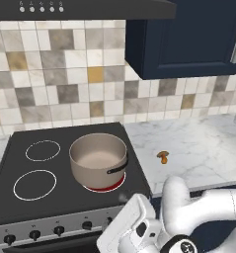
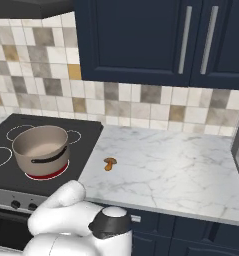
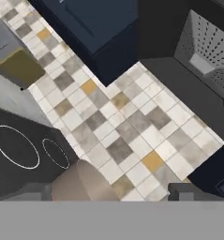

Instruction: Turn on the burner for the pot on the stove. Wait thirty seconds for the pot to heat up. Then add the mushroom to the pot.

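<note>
Left base view: burner [image 1: 105, 188] glows red under the pot [image 1: 98, 159], so heating is on; the mushroom [image 1: 162, 157] lies on the marble counter [image 1: 198, 148], unpicked; gripper jaws spread wide, empty

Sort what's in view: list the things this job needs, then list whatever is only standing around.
For the job:
- pot
- burner glowing red under it
- stove with its front knobs
- mushroom on the counter

Only standing around:
- two unlit rings
- tiled wall
- blue cabinets
- range hood
</note>
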Robot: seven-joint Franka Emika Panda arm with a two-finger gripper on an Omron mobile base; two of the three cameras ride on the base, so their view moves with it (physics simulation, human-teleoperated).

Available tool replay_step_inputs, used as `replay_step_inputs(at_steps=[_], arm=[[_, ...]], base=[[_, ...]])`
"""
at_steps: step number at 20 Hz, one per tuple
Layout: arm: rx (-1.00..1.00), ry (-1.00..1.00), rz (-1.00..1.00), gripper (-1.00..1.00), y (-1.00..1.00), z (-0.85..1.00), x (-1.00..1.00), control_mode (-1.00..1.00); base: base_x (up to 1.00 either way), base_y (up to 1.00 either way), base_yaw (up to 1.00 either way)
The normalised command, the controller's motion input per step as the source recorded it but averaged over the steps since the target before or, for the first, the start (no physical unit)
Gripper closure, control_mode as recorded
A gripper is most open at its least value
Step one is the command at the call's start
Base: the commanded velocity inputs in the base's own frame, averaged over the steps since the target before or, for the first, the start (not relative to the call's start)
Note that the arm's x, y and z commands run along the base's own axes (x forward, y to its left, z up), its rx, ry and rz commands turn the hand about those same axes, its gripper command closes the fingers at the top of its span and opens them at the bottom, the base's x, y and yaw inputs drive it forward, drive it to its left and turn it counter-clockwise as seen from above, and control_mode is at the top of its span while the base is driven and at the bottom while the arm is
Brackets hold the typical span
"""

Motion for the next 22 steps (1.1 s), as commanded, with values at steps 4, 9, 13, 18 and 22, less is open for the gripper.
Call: replay_step_inputs(at_steps=[4, 9, 13, 18, 22], arm=[[0.24, 0.08, -0.04, -1.00, -0.57, 1.00, 0.75, -1.00], [0.24, 0.16, -0.08, -1.00, -0.38, 1.00, 0.94, -1.00], [0.24, 0.28, -0.15, -1.00, -0.54, 0.99, 0.95, -1.00], [0.25, 0.42, -0.23, -1.00, -0.92, 0.52, 0.93, -1.00], [0.21, 0.54, -0.34, -1.00, -0.92, -0.04, 0.81, -1.00]], base=[[0.00, 0.00, 0.00], [0.00, 0.00, 0.00], [0.00, 0.00, 0.00], [0.00, 0.00, 0.00], [0.00, 0.00, 0.00]])
